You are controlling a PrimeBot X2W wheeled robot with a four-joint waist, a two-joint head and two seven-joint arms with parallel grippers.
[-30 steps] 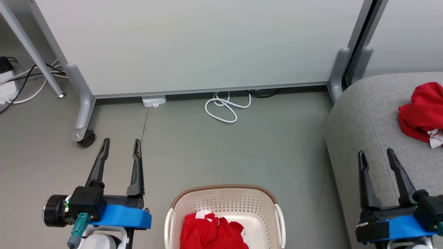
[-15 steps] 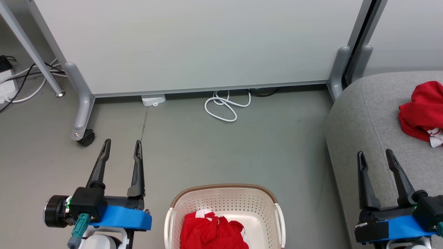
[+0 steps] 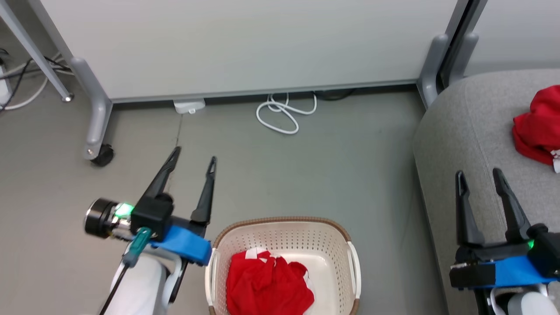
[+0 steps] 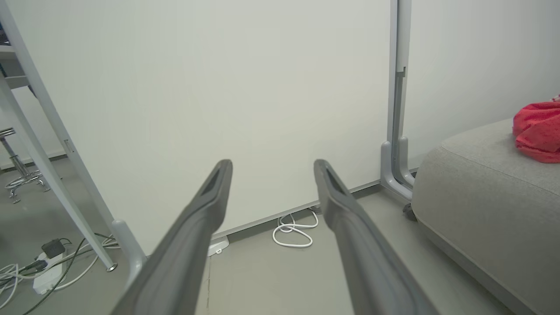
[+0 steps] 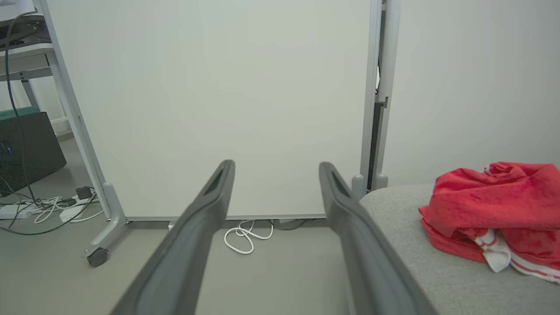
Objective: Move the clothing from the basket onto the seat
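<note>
left gripper [image 3: 195,155], two long dark fingers, stands wide & empty at lower left of head view. its tips slant toward upper right, and its blue wrist block is just beside the left rim of the oval cream-white perforated plastic basket [image 3: 280,220] w/ brown woven-look rim, bottom centre. right gripper [image 3: 477,173], lower right, is also wide w/ nothing btwn the fingers, in front of the big grey fabric-upholstered seat [image 3: 463,131] w/ rounded edges.

progress, as i judge it: part done. one crumpled bright red garment w/ white trim [image 3: 538,122] already lies on the seat at the right edge. another red garment w/ white panels [image 3: 267,284] sits in the basket's left half, untouched. can't tell if more lies under it. still to do: reach in, pinch cloth, carry it to the seat.

vs 1 s ago: the whole pic has shifted, so the camera moved; more of the basket shows & the white cable coil [image 3: 282,116] sits higher. beyond that, the left gripper has swung toward the basket & tilted. right gripper is abt the same. both are as wide as before.
</note>
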